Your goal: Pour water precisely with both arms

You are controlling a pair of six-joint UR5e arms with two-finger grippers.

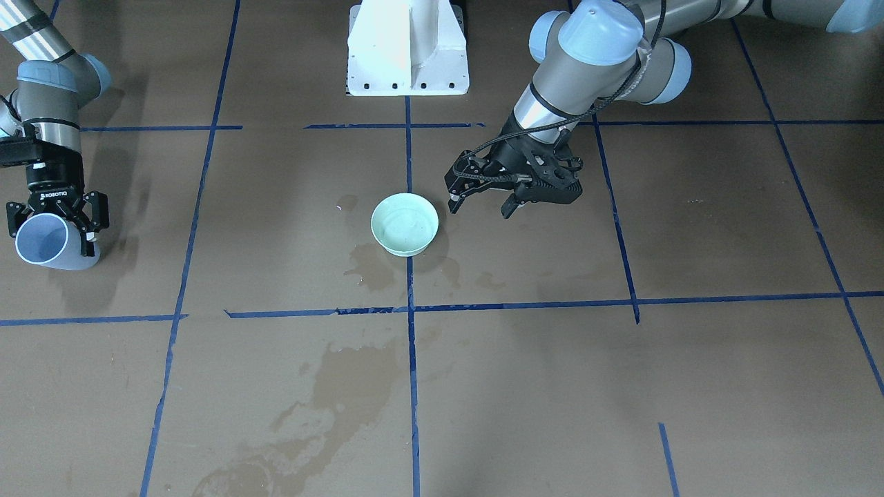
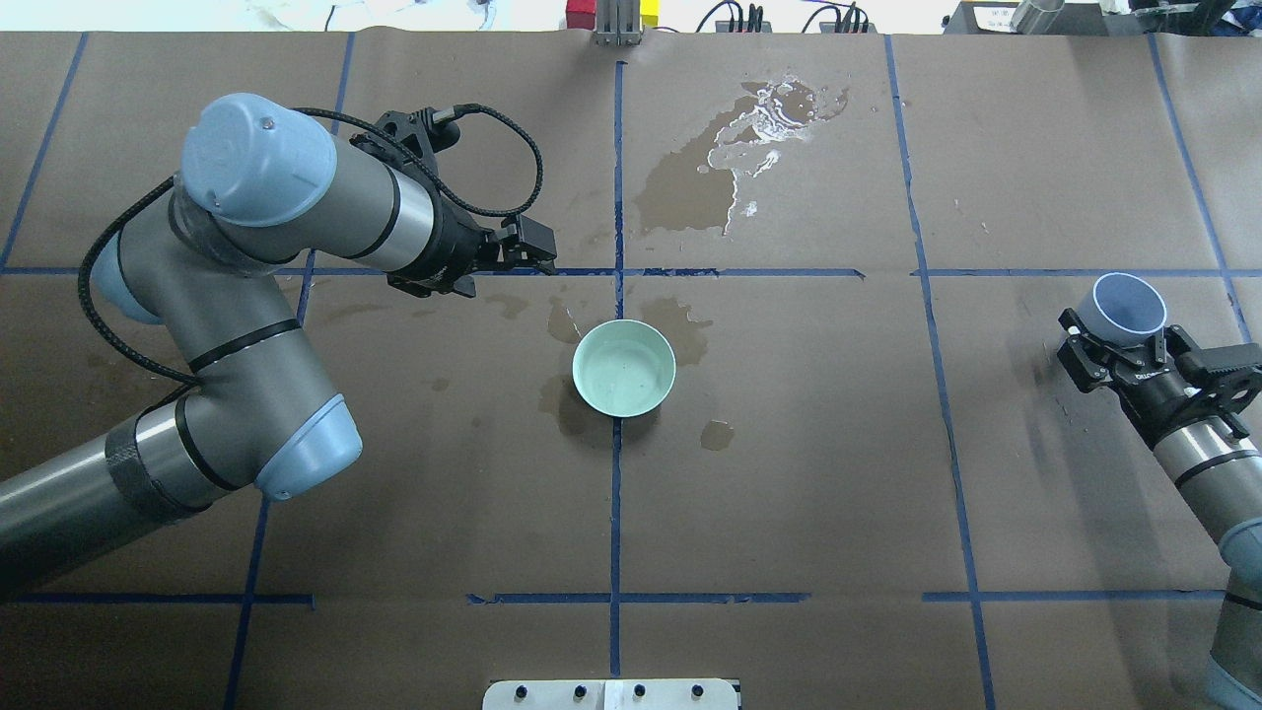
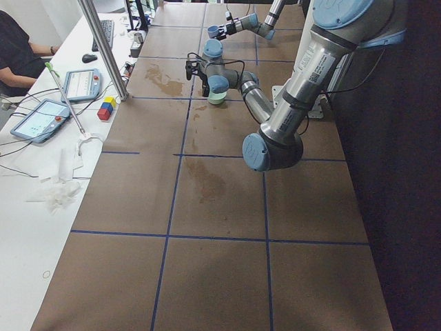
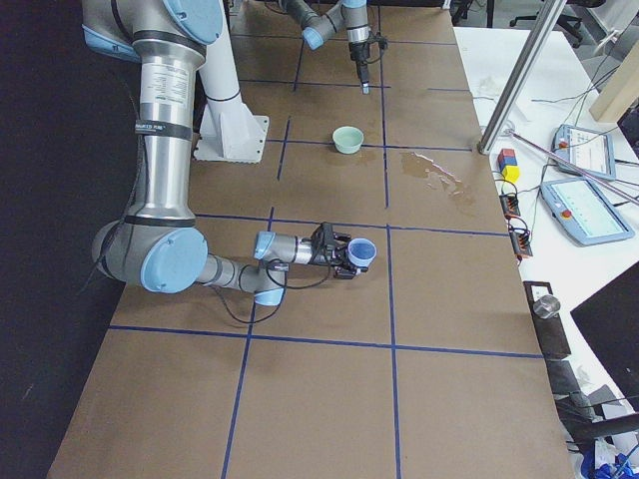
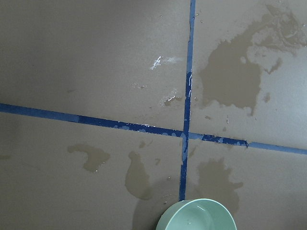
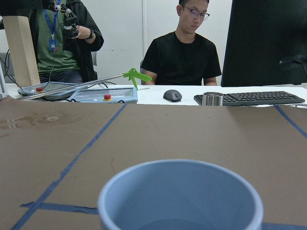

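My left gripper [image 1: 481, 207] hangs open and empty just beside a pale green bowl [image 1: 405, 223], on the bowl's left in the overhead view [image 2: 527, 251]. The bowl [image 2: 624, 367] stands upright near the table's middle on a blue tape line. The left wrist view shows a faint sheen of water [image 5: 197, 221] inside the bowl [image 5: 168, 221]. My right gripper [image 2: 1129, 333] is shut on a pale blue cup [image 2: 1130, 304] at the table's far right, upright with its mouth up. I cannot tell whether the cup [image 6: 180, 191] holds water.
Dark wet stains lie around the bowl [image 2: 690, 330] and in a large patch on the operators' side [image 2: 705, 177]. The white pedestal [image 1: 407, 48] stands at the robot's edge. Operators, a keyboard [image 6: 249, 98] and a metal cup [image 6: 212, 98] are beyond the far edge.
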